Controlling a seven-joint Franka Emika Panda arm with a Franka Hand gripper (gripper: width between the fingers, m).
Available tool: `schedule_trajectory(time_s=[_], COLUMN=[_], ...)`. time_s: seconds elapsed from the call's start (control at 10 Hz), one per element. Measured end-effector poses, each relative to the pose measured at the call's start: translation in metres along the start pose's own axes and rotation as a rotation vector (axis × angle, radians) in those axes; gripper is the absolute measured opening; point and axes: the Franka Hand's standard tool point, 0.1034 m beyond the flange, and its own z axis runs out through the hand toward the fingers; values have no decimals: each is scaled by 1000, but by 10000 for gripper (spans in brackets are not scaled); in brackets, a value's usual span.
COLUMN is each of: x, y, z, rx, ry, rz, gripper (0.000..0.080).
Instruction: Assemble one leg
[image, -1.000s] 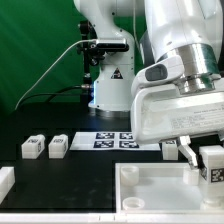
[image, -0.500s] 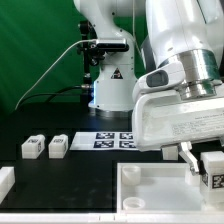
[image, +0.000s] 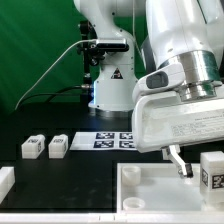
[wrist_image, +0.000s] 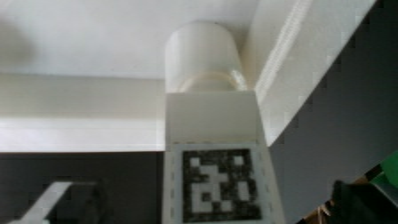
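I find the gripper (image: 203, 166) low at the exterior view's right, over the right end of the tray (image: 150, 186); the leg (image: 212, 172) stands upright beneath it, tag facing the camera. One finger (image: 178, 160) hangs just beside the leg, a dark gap between them; the other is out of frame; the jaws are opening, not gripping. In the wrist view the leg (wrist_image: 214, 150) points its rounded end at the tray (wrist_image: 71, 40). A second leg (image: 32, 148) and third leg (image: 58, 146) lie close together.

Bright, even light — wrist view perhaps soft.
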Motion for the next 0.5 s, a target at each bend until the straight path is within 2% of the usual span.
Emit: schedule_trajectory(time_s=[0.2,0.5], x=[0,0], y=[0,0], z=[0,0], rx=[0,0], ry=[0,0], rz=[0,0], gripper=[648,648])
